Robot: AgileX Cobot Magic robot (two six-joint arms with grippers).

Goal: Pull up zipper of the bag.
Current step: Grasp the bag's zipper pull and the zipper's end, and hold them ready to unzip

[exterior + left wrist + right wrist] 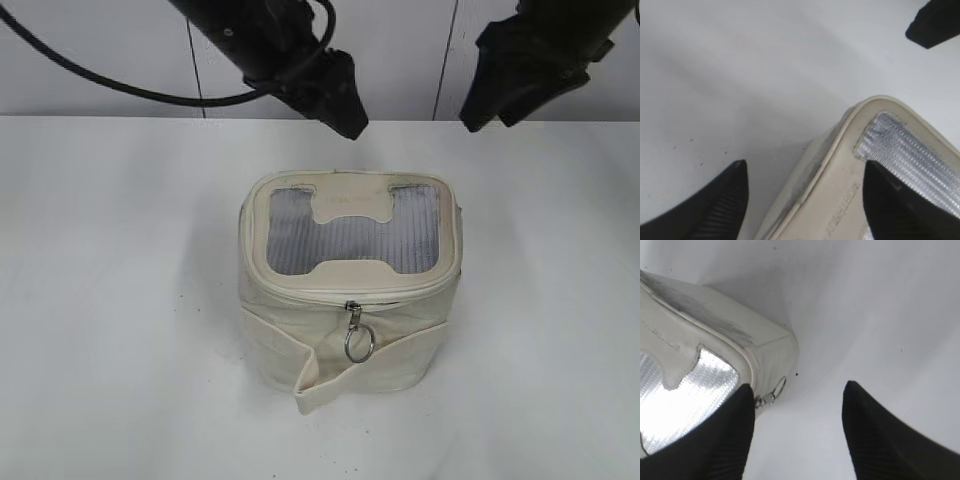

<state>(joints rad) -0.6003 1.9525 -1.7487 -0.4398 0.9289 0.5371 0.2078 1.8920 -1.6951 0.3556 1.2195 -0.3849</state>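
The cream-white bag [350,370] stands in the middle of the table, its grey mesh top [350,240] facing up. The zipper [300,297] runs round the top rim. One silver slider [353,311] hangs at the front with its ring pull [359,344]. My left gripper [345,112] is open above the bag's back edge; in the left wrist view its fingers [805,165] straddle a top corner of the bag [840,200]. My right gripper [478,108] is open behind the bag's right side. The right wrist view shows its fingers [798,385] beside the bag [715,335], a slider ring [774,392] near the left finger.
The white table [120,300] lies all round the bag. A pale panelled wall [100,60] stands behind it. A loose cream band [320,385] hangs off the bag's front. The right gripper's tip shows at the top right of the left wrist view [932,25].
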